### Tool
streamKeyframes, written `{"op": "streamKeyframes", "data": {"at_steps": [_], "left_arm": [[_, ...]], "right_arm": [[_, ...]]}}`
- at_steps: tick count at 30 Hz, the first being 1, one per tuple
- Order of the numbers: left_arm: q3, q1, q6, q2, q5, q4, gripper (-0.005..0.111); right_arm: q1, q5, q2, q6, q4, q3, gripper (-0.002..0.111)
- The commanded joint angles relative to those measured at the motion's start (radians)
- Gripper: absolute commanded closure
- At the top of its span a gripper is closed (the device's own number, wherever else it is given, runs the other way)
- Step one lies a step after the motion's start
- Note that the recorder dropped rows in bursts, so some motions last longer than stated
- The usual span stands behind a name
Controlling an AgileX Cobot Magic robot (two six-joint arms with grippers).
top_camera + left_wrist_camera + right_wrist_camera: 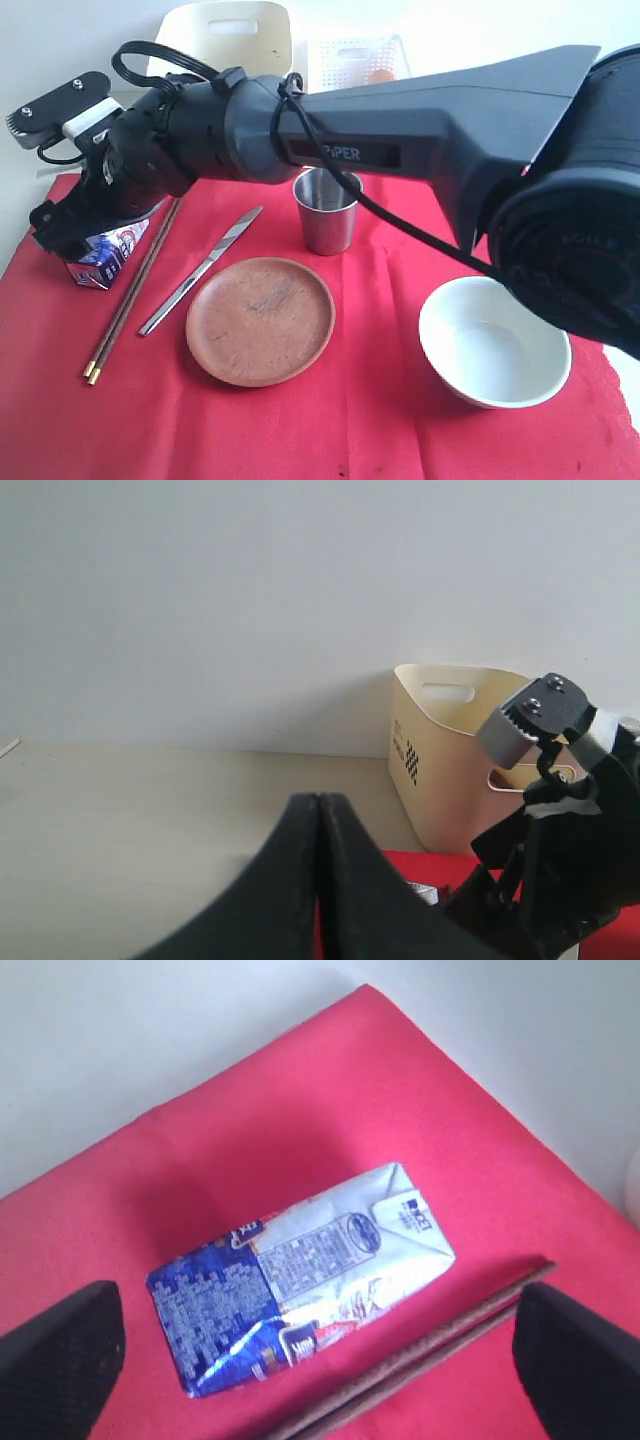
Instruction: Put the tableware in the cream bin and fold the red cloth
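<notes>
The red cloth covers the table. On it stand a steel cup, a round brown plate and a pale bowl. A silver knife and dark chopsticks lie left of the plate. The cream bin stands at the back, behind the cloth. My right gripper reaches across to the far left and hangs open over a blue and white milk carton, which lies flat on the cloth beside the chopsticks. My left gripper is shut and empty, away from the objects.
A white lattice basket with something orange inside stands right of the cream bin. The right arm spans the scene above the cup. The cloth's left edge runs just past the carton.
</notes>
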Motion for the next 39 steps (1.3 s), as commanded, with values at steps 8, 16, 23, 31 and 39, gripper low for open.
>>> {"op": "streamKeyframes", "data": {"at_steps": [8, 16, 23, 31, 39], "left_arm": [[-0.002, 0.002, -0.002, -0.004, 0.001, -0.001, 0.106], [-0.002, 0.002, -0.001, -0.004, 0.001, -0.001, 0.106], [-0.002, 0.002, -0.001, -0.004, 0.001, -0.001, 0.106], [-0.002, 0.002, -0.001, -0.004, 0.001, -0.001, 0.106], [-0.002, 0.002, -0.001, -0.004, 0.001, -0.001, 0.106]], "right_arm": [[-0.001, -0.155, 0.059, 0.003, 0.026, -0.009, 0.006], [-0.005, -0.206, 0.110, 0.000, 0.006, -0.023, 0.006], [-0.005, -0.189, 0.126, -0.035, 0.002, -0.027, 0.006], [-0.005, -0.158, 0.126, -0.189, 0.002, -0.027, 0.006], [-0.005, -0.148, 0.134, -0.329, 0.002, -0.027, 0.006]]}}
